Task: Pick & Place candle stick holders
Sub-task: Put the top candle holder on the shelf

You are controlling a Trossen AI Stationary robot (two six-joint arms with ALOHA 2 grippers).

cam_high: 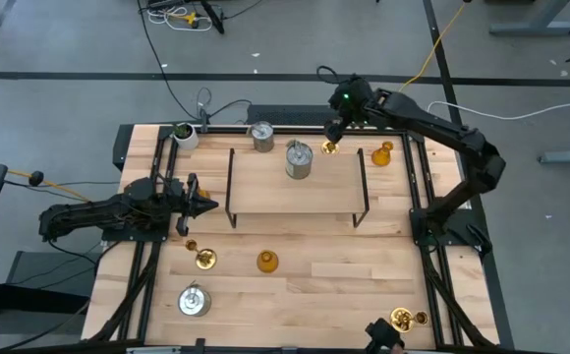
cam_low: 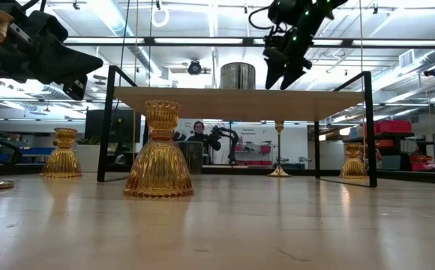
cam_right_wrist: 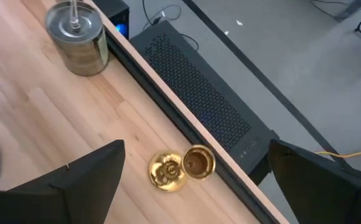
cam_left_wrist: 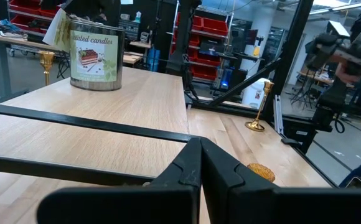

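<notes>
Wooden rack [cam_high: 298,183] stands mid-table; right gripper [cam_high: 332,129], jaws wide, hovers over gold holder [cam_high: 329,147]; left jaws clenched.

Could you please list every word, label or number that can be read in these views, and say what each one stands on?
"...nted candles": on the label of the silver can-shaped holder standing on the rack's wooden top, left wrist view; the first letters are cut off by the can's curve.
Smaller print under the cake picture on that label: too small to read.
Signs in the room behind the table, low view: too blurred to read.
</notes>
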